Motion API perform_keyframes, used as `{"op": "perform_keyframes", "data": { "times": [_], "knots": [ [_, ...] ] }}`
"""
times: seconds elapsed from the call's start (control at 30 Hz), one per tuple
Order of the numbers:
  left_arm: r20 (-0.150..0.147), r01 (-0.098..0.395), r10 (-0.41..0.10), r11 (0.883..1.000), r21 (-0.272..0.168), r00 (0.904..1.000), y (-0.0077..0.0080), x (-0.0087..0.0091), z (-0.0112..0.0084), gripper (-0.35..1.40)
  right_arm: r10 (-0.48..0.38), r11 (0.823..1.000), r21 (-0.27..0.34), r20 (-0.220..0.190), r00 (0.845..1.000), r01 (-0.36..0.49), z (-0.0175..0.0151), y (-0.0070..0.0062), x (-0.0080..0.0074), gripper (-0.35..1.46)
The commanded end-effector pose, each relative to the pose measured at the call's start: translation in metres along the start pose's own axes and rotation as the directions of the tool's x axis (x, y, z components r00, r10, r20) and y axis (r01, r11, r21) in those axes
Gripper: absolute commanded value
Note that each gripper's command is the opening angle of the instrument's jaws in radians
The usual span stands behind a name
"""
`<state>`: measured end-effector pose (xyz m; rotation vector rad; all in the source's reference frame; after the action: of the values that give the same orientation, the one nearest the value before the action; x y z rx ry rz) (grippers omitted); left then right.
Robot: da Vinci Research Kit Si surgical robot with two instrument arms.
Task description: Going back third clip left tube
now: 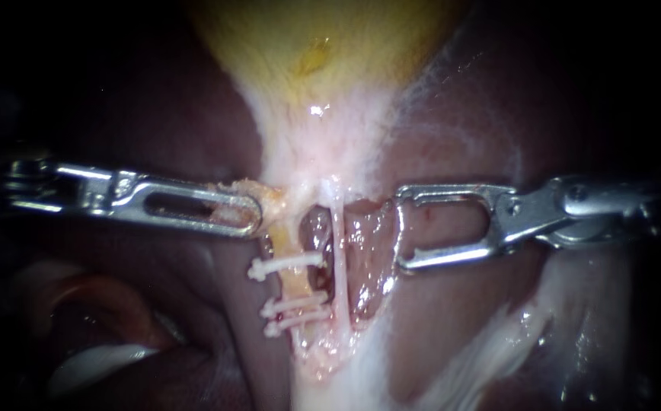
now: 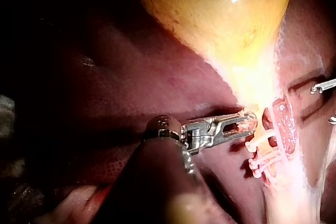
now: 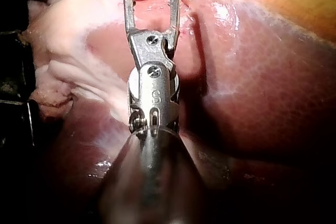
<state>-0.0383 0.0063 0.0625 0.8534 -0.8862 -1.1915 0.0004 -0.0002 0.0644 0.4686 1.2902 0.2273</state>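
The yellow gallbladder narrows down to two tubes. The left tube is yellowish and carries three white clips: one higher and two close together lower down. The thin pale right tube runs bare beside it. My left instrument comes in from the left, its slotted jaws shut on yellowish tissue at the gallbladder's neck, just above the top clip. My right instrument stands to the right of the tubes, apart from them, with its jaws wide open and nothing between them.
Dark red liver surrounds the site. Raw red tissue lies between the right tube and my right instrument. Glistening white tissue spreads at the lower right, and a reddish fold with a white edge lies at the lower left.
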Motion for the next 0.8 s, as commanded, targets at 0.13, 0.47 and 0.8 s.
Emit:
{"op": "perform_keyframes", "data": {
  "times": [0.13, 0.47, 0.8],
  "knots": [
    [0.001, 0.0, 0.0, 1.0, -0.001, 1.0, 0.0002, -0.0001, 0.0003, -0.35, -0.007, 1.0, 0.002, 0.0, 1.0, 0.007, -0.0003, -0.0001, -0.0001, 0.5],
    [0.008, -0.003, 0.003, 1.0, -0.008, 1.0, 0.0023, -0.0009, 0.0021, -0.35, -0.006, 1.0, 0.005, 0.0, 1.0, 0.006, -0.0007, -0.0004, 0.0001, 0.5],
    [0.018, -0.011, 0.011, 1.0, -0.017, 0.9998, 0.0046, -0.0011, 0.0052, -0.35, -0.006, 1.0, 0.006, -0.001, 1.0, 0.006, -0.0006, -0.0008, 0.0004, 0.5]
  ]
}}
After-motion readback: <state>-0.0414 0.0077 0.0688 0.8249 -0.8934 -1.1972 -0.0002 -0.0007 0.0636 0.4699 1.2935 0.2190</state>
